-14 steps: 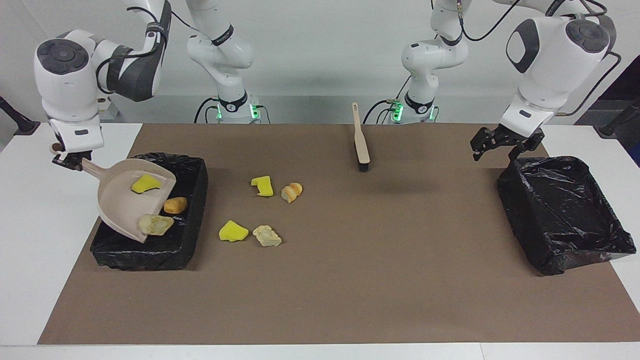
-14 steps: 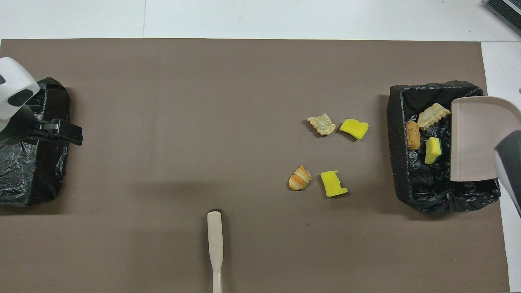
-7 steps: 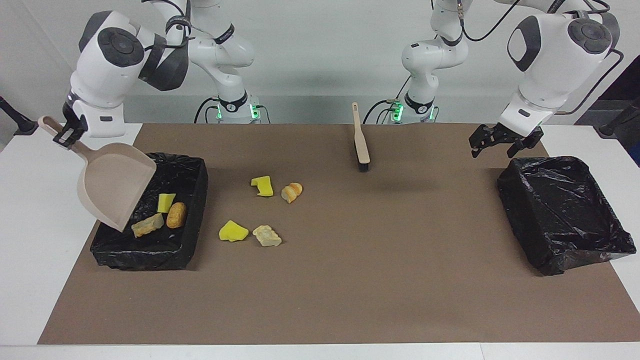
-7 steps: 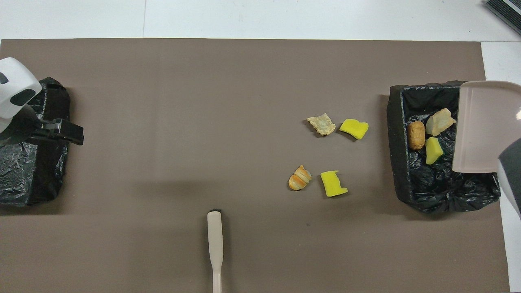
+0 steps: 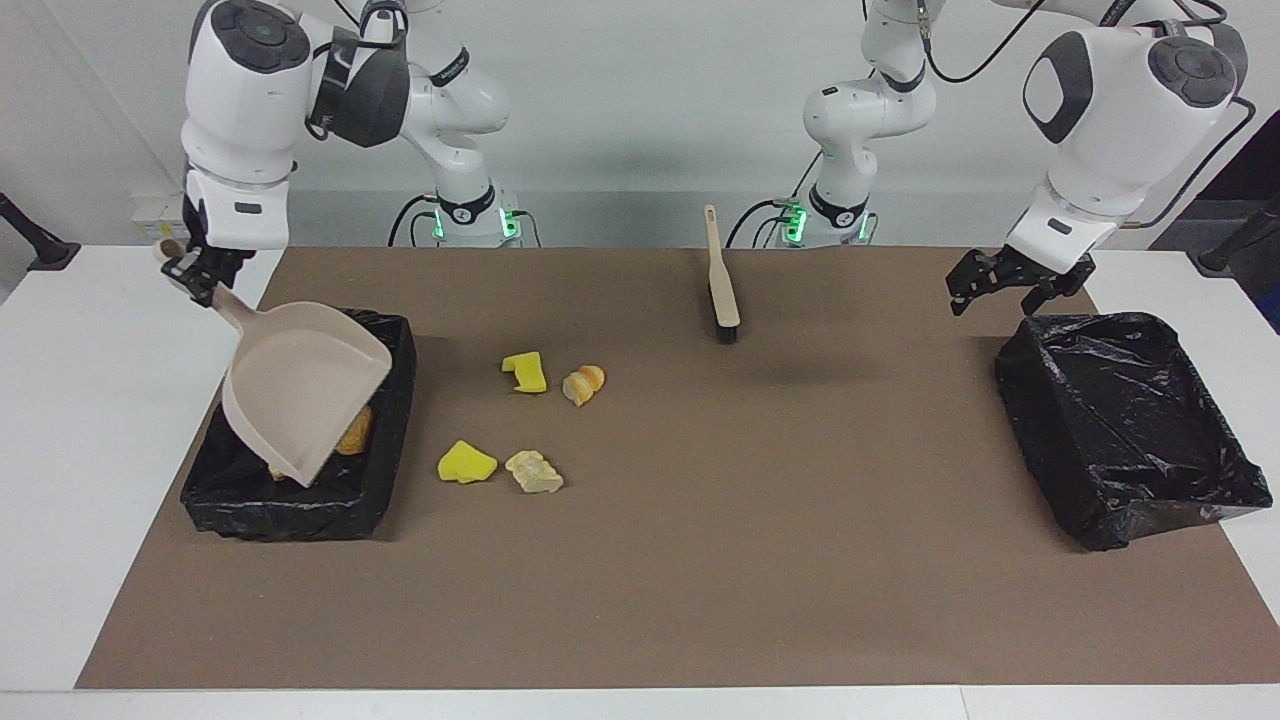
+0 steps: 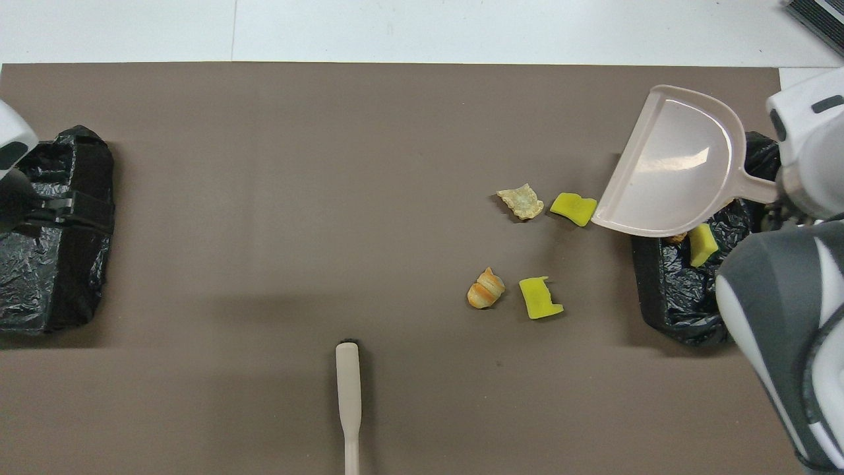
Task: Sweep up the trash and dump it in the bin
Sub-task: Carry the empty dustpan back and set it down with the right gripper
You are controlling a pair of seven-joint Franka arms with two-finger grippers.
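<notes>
While right gripper (image 5: 196,283) clamps the tilted beige plastic dustpan (image 5: 300,390) above black-lined bin (image 5: 390,440) after dumping, left gripper (image 5: 1010,280) waits open.

White table (image 5: 60,420), brown mat (image 5: 700,560) over it; plain pale wall (image 5: 620,100); even light.

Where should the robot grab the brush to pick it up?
Probably the brush by its long bare handle, coming straight down from above. It lies flat on the brown mat, the handle pointing toward the robots and the bristle end away, with nothing beside it.
</notes>
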